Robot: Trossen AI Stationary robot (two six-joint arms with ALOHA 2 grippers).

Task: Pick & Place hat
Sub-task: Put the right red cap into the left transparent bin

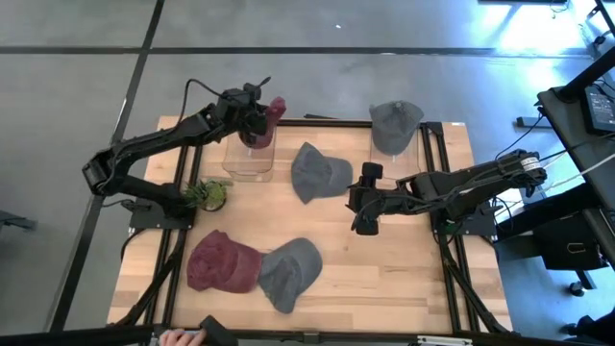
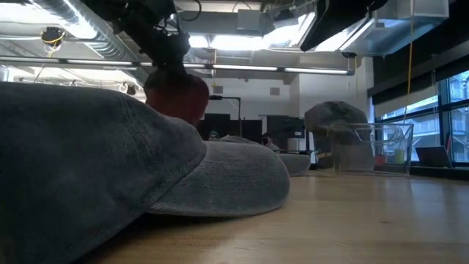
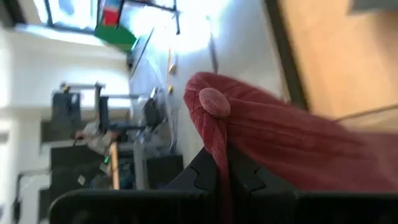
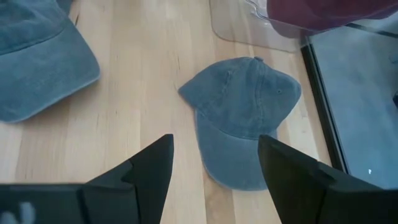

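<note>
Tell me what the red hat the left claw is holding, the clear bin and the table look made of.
Red hat: soft woven cloth, likely cotton; it folds and has a fabric button. Bin: clear, rigid, probably plastic. Table: pale wood planks with visible grain, matte.

A small green leafy plant (image 1: 207, 195) sits near the worktop's left edge. A person's hand (image 1: 174, 337) shows at the front edge.
</note>
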